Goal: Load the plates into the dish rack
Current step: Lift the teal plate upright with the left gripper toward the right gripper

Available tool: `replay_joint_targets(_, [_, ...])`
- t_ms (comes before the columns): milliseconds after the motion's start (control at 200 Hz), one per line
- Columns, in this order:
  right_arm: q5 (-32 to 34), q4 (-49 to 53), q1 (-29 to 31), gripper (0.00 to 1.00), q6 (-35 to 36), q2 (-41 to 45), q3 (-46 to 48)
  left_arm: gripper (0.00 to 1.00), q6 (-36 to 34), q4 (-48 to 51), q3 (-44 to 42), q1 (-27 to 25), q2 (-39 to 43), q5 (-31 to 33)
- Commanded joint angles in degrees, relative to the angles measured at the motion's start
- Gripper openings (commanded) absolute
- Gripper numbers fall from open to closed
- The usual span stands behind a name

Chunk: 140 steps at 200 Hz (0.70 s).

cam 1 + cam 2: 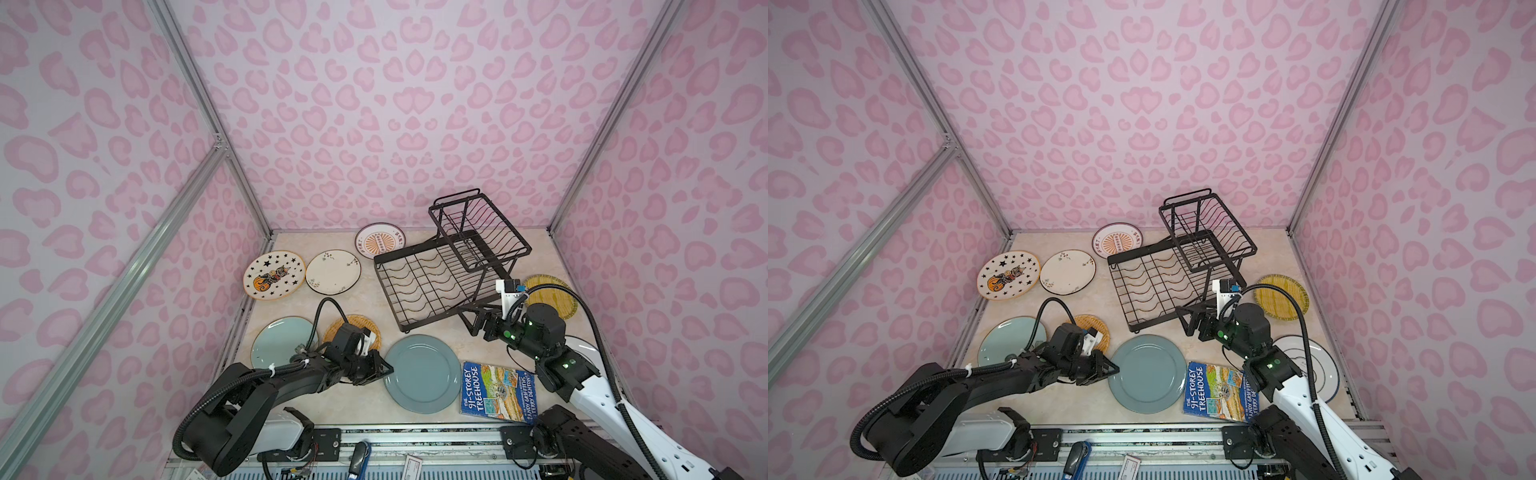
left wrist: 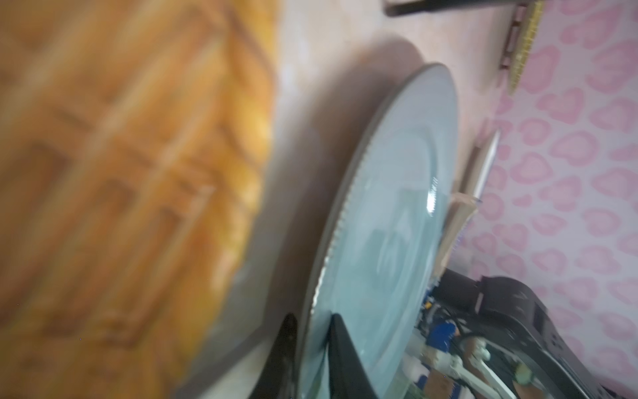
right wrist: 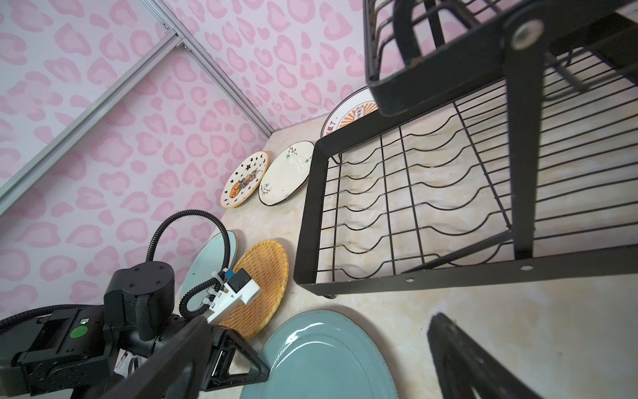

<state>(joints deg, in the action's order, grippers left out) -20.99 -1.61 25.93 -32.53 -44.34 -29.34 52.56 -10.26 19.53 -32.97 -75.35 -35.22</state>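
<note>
Left gripper [image 1: 388, 369] is clamped on the left rim of the teal-grey plate [image 1: 424, 374], which lies on the table [image 1: 436, 328] just before the dish rack [image 3: 310, 214], between orange woven plate [image 1: 353, 323] and book [image 1: 498, 392].

The beige marbled bench [image 1: 365, 316] carries the star plate [image 1: 274, 275], sprig plate [image 1: 333, 272] and sunburst plate [image 1: 379, 242] at the back beside the black wire dish rack [image 3: 310, 214]. Nearer lie the pale green plate [image 1: 276, 343], orange woven plate [image 3: 267, 266], teal-grey plate [image 1: 422, 374] and paperback book [image 1: 496, 392]. The yellow woven plate [image 1: 1273, 303] and ring plate [image 1: 1327, 370] lie at the right.
</note>
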Motion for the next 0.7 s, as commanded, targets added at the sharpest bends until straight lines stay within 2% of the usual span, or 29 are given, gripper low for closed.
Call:
replay_joint_targets(0, [0.08,0.63,0.10,0.98,0.62,0.23,-0.05,0.03,0.64,0.11,0.89,0.05,1.37,3.02])
replay_joint_targets(335, [-0.36,2.00,-0.04,0.98,2.13,0.20,-2.35,0.03,-1.17,10.68,4.83,0.01,14.79,7.10])
replay_joint_targets(695, [-1.27,2.22,-0.62,0.98,4.37,-2.09,-5.11,0.04,-4.30,15.36,9.29,0.02,20.83,7.73])
